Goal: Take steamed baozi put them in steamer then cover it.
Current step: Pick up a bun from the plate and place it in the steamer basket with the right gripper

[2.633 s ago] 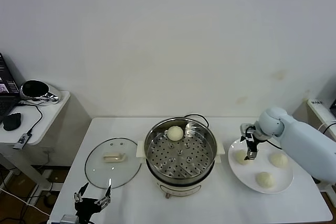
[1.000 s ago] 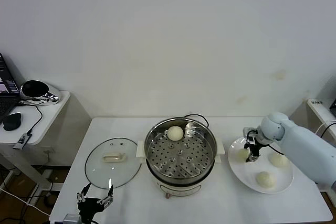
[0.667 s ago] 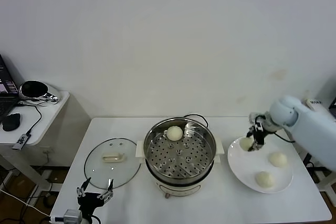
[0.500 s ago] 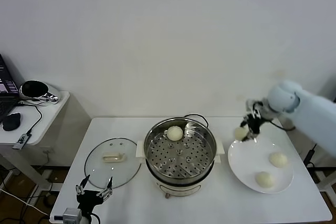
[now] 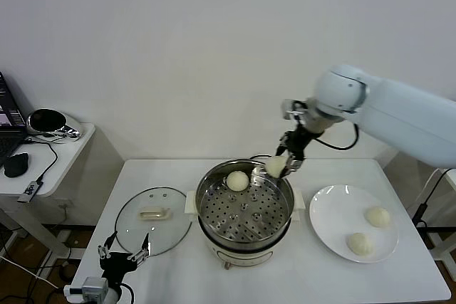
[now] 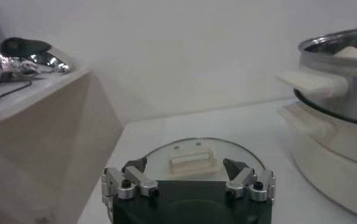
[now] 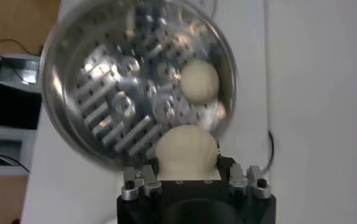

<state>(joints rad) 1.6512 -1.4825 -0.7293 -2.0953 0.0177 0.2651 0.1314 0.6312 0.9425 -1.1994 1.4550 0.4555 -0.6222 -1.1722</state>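
My right gripper (image 5: pixel 284 164) is shut on a cream-white baozi (image 5: pixel 275 166) and holds it in the air over the far right rim of the steamer (image 5: pixel 244 211). The held baozi fills the jaws in the right wrist view (image 7: pixel 187 153). One baozi (image 5: pixel 237 180) lies on the perforated tray at the far side, also seen in the right wrist view (image 7: pixel 200 80). Two baozi (image 5: pixel 377 216) (image 5: pixel 360 243) lie on the white plate (image 5: pixel 333 220). The glass cover (image 5: pixel 153 220) lies flat left of the steamer. My left gripper (image 5: pixel 122 260) is open near the front edge, in front of the cover (image 6: pixel 193 161).
A black cord (image 5: pixel 265 158) runs behind the steamer. A side table (image 5: pixel 50 154) with a shiny metal object (image 5: pixel 48 123) stands at the far left. The table's front edge is close to my left gripper.
My right gripper closed on a baozi on the plate, lifted it, and carried it left and up to the steamer's far right rim. The left arm barely moved.
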